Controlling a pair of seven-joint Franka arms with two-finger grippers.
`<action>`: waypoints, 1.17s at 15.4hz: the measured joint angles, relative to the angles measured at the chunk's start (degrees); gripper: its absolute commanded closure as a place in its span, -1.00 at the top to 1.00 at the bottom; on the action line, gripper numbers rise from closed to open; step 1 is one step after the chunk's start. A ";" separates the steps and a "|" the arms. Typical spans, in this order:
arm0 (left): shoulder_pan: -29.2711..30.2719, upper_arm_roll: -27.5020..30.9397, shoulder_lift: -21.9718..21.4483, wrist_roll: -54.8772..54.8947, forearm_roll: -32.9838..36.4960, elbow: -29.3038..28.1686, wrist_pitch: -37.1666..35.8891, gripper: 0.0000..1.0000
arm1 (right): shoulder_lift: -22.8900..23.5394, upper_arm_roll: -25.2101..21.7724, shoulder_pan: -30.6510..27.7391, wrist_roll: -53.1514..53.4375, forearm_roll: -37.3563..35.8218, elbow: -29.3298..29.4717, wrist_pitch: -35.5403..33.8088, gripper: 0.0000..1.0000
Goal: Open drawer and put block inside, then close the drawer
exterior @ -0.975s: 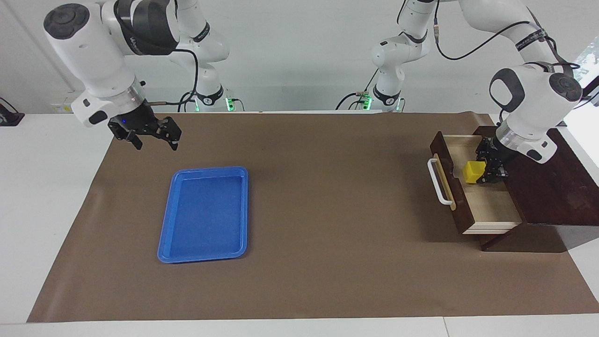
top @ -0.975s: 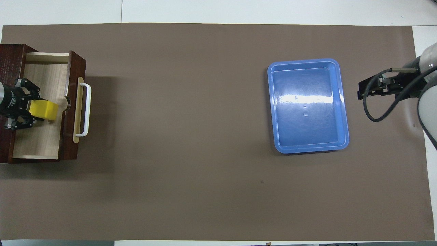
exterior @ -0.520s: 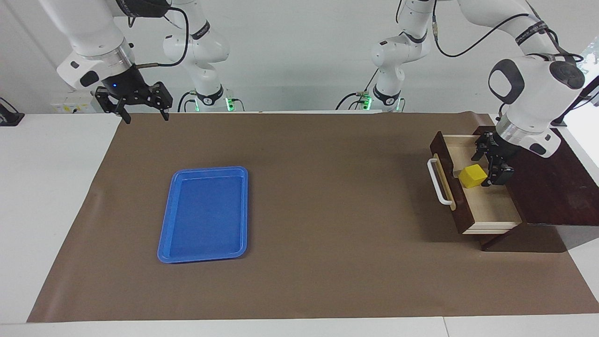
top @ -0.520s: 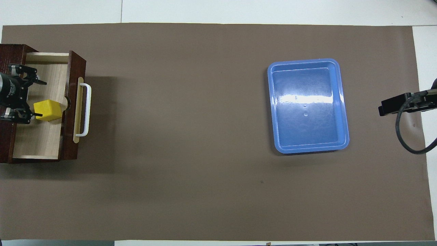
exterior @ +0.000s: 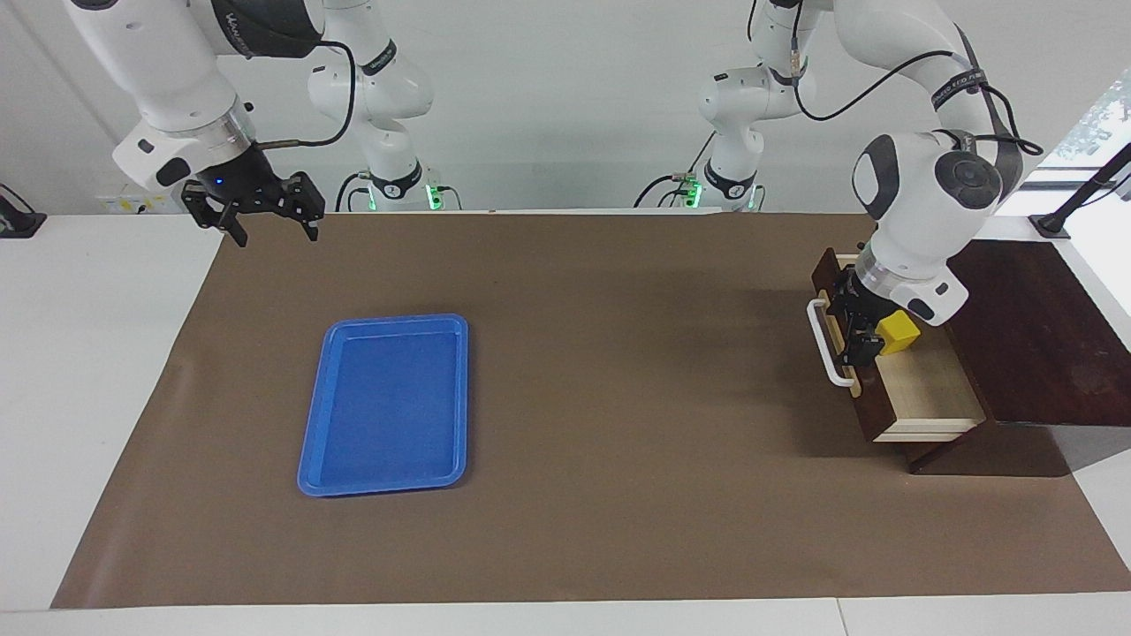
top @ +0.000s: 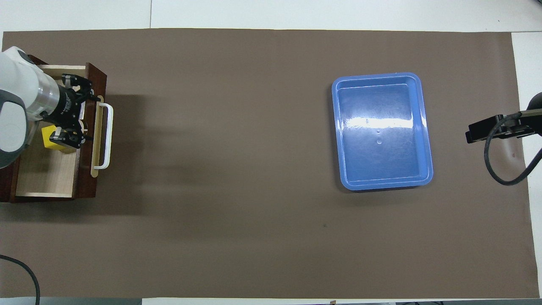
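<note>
Spread wide and pinching nothing, my left pincer (exterior: 861,329) hangs at the right of the facing view, over the front edge of the pulled-out dark brown wooden drawer with its pale light-wood floor (exterior: 928,389). Its fingertips stand just above the white bar handle (exterior: 826,346) on its tan strip. The small bright yellow cube (exterior: 899,331) lies loose on the drawer floor, just inside the front panel and right beside my fingers; in the overhead view, far left, it peeks out from under my wrist (top: 50,137).

So, as I judge it, two parts are done: the drawer is open and the block is inside. What is left is the closing. The drawer juts well out of its dark wooden box (exterior: 1043,353), and I would guess my next job is to push on the front panel or the handle until it sits flush.

My right pincer (exterior: 252,208) waits raised at the upper left of the facing view, over the corner of the brown mat (exterior: 618,397) that covers the desk, its fingers spread and empty too. Below it, left of centre, the flat blue plastic tray (exterior: 386,405) lies on the mat with nothing in it.

As for writing, pale lettering runs along dark bands on both arms, but I cannot read any of it. No label shows on the drawer, the block or the tray.
</note>
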 measured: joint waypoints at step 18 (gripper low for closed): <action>10.16 0.06 -0.28 12.41 3.01 0.60 1.31 1.00 | 0.70 0.05 -0.56 0.00 -0.58 -0.62 0.02 1.00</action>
